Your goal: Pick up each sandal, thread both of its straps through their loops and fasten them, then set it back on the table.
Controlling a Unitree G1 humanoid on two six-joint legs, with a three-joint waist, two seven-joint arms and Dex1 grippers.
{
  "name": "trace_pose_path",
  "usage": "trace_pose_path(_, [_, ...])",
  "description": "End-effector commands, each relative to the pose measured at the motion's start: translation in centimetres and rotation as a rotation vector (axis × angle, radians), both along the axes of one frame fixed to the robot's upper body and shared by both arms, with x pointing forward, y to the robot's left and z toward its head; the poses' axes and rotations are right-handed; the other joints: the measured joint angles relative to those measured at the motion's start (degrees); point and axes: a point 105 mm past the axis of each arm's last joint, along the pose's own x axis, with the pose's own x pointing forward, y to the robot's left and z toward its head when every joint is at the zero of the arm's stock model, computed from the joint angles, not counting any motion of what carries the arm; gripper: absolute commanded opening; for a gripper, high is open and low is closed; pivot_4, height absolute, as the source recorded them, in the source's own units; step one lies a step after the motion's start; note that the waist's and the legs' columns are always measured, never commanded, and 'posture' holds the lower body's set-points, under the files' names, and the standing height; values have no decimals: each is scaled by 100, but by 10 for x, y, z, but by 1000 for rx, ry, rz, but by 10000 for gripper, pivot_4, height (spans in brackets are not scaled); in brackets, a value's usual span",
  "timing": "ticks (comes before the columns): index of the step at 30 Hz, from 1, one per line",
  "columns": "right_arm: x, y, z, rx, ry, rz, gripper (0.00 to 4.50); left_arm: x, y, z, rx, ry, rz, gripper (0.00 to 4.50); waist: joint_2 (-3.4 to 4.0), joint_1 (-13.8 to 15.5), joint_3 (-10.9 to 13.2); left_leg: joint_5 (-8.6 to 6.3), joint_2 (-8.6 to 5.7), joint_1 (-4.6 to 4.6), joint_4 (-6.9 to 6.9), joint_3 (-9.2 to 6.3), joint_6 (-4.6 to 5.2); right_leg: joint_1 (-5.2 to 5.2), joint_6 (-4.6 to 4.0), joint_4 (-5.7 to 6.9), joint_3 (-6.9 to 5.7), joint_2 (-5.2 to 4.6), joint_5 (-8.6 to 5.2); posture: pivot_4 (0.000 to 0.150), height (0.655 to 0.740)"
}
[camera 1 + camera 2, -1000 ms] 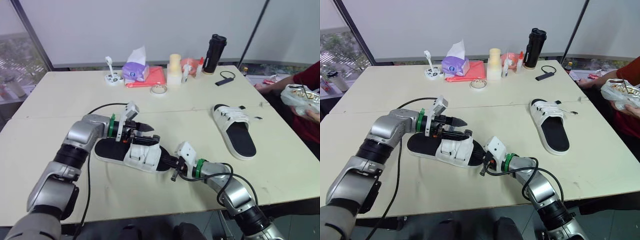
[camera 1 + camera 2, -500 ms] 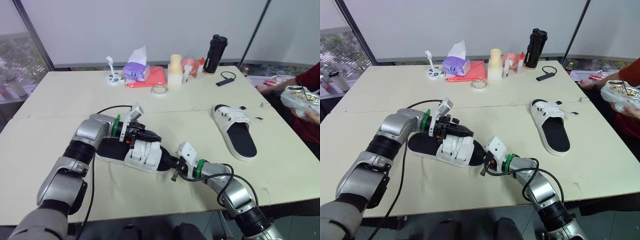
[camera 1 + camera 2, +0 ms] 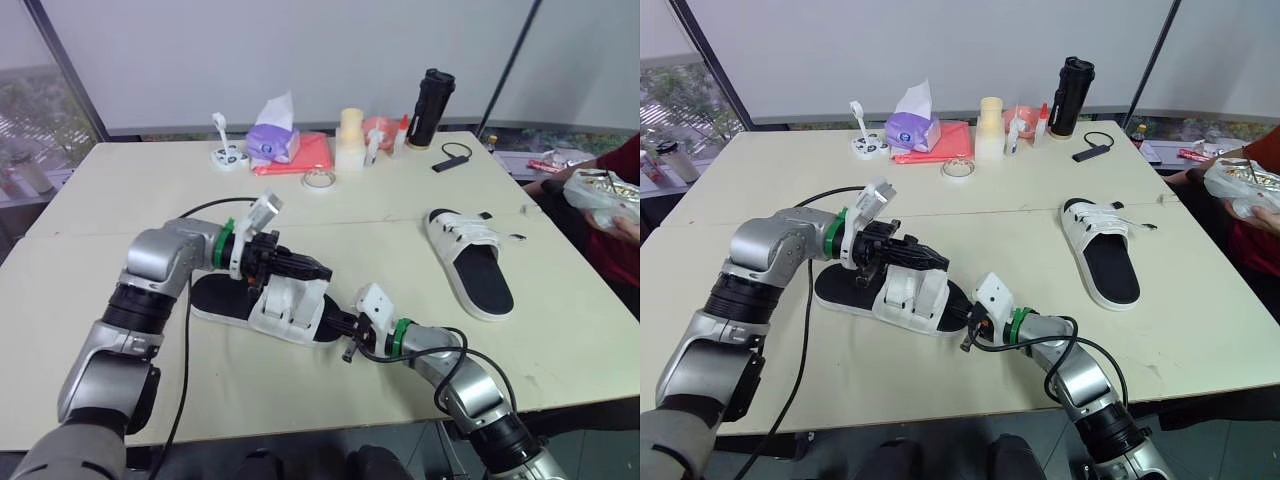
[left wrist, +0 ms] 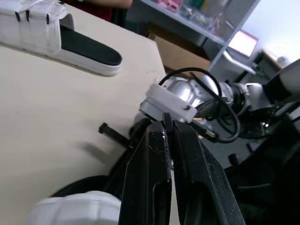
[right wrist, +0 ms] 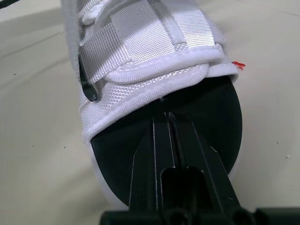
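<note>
On the bench, the nearer sandal lay flat at the front, between your two hands, and the other sandal lay well apart to the right. Your left hand hovered just over the nearer sandal's white upper with its fingers pressed together and nothing visible between them. Your right hand, also pressed together, had its tips on the black footbed at the toe. The sandal looked light, with a fairly stiff sole, so the sole's edge was probably the firm place to grip. The woven straps looked soft and floppy and were best pinched near their free ends to feed the dark loop.
</note>
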Motion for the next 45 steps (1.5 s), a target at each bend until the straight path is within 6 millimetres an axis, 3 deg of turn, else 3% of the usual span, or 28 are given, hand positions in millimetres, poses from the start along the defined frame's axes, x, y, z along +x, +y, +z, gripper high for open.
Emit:
trace_pose_path(1, [-6,-22,-51,-128,167,-94,0,2,4,24,-70,-85,27,517,0,0,0,0,0,0,0,1,0,0,0,1,0,0,0,1500,7400])
trace_pose_path(6, [-5,-22,-51,-130,167,-91,0,17,6,15,-49,-82,99,517,0,0,0,0,0,0,0,0,0,0,0,2,0,0,0,1500,7400])
trace_pose_path(18, [-6,-22,-51,-125,168,-99,0,66,7,-32,129,-114,224,517,0,6,0,0,-2,0,6,1,0,2,1,2,-3,2,1,1500,7400])
trace_pose_path(24, [-7,-21,-51,-118,168,-110,0,77,11,-71,343,-150,219,517,-9,20,-13,0,-3,3,12,0,0,10,2,2,-7,1,1,1500,7400])
trace_pose_path(29, [-7,-21,-51,-116,167,-116,0,78,11,-78,373,-157,207,517,-4,17,-42,0,-4,6,12,-2,0,15,1,2,-8,0,0,1500,7400])
trace_pose_path(30, [-7,-21,-52,-116,167,-117,0,79,11,-79,372,-156,207,6929,-3,15,-47,0,-3,7,13,-2,0,16,1,2,-9,0,0,1500,7400])
trace_pose_path(32, [-8,-21,-52,-117,167,-118,0,79,11,-78,368,-157,202,14758,-1,13,-48,0,-4,7,13,-2,0,17,2,2,-9,0,0,1500,7400])
trace_pose_path(37, [-8,-22,-52,-121,165,-110,0,83,5,-53,236,-148,230,41403,-1,4,-48,-1,-3,0,13,-3,1,10,9,2,-10,1,2,1500,7400])
trace_pose_path(38, [-7,-22,-50,-120,158,-111,0,83,4,-44,193,-144,232,44490,-1,0,-48,-1,-3,-1,12,-3,1,9,10,2,-10,1,2,1500,7400])
trace_pose_path(45, [2,-30,-23,-78,72,-142,0,76,19,19,-82,-108,291,44490,1,3,-37,-1,-3,-6,12,-5,1,5,26,3,-11,1,10,1500,7400])
